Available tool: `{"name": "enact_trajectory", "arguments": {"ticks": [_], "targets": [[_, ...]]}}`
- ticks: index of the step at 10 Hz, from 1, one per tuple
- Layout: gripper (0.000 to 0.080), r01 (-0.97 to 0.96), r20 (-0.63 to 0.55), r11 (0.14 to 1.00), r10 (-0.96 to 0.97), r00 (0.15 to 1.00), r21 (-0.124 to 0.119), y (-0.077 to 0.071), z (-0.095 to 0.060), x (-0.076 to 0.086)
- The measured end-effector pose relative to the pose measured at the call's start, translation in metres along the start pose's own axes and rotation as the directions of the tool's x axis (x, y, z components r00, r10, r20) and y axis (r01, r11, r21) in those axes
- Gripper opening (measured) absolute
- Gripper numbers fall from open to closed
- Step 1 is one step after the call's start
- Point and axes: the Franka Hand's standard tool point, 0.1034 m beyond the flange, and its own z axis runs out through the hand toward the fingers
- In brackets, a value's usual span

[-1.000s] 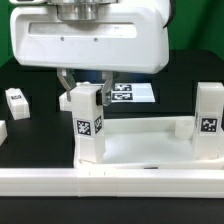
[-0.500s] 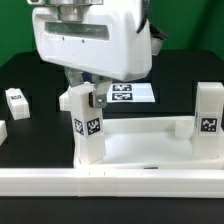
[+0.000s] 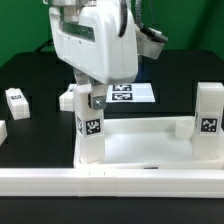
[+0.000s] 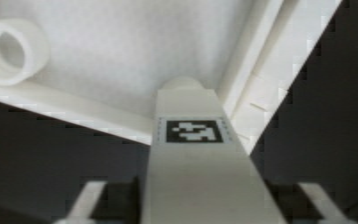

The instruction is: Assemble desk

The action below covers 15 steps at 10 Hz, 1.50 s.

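The white desk tabletop (image 3: pixel 150 148) lies tray-like on the black table. A white square tagged leg (image 3: pixel 88 125) stands upright in its corner on the exterior view's left. Another tagged leg (image 3: pixel 209 120) stands at the corner on the exterior view's right. My gripper (image 3: pixel 87 93) hangs right over the first leg, with its fingers on either side of the leg's top. In the wrist view the leg (image 4: pixel 197 150) runs between my fingers (image 4: pixel 91 200), and the gripper (image 4: pixel 204 205) is closed on it. A round socket (image 4: pixel 5 52) shows in the tabletop (image 4: pixel 105 85).
The marker board (image 3: pixel 132 93) lies behind the tabletop. A small white block with dark marks (image 3: pixel 16 101) sits at the exterior view's left, and another white piece (image 3: pixel 2 130) is at the left edge. A long white wall (image 3: pixel 110 185) runs along the front.
My hand has turned with the leg, its wide housing swinging round and narrowing in view. The whole leg has twisted well round. The tabletop and the other leg have not moved.
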Motion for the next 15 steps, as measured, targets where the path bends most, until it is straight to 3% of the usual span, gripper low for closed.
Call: {"name": "enact_trajectory", "arguments": {"ticks": [1, 2, 3, 4, 8, 10, 15], "targets": [[0.0465, 0.060, 0.001, 0.998, -0.060, 0.998, -0.002, 0.0013, 0.0010, -0.0002], [0.0583, 0.153, 0.001, 0.988, -0.153, 0.988, -0.003, 0.0019, 0.0014, -0.0003], [0.0583, 0.268, 0.000, 0.963, -0.268, 0.963, -0.005, 0.0019, 0.0014, -0.0003], [0.0638, 0.329, -0.003, 0.944, -0.329, 0.944, -0.003, 0.0011, 0.0015, -0.0006], [0.0649, 0.700, -0.005, 0.714, -0.700, 0.714, -0.005, 0.0005, 0.0003, 0.0015], [0.0649, 0.848, -0.004, 0.529, -0.848, 0.529, -0.008, 0.0007, 0.0004, 0.0022], [0.0649, 0.972, 0.005, 0.233, -0.973, 0.233, -0.020, -0.0028, -0.0009, -0.0027]]}}
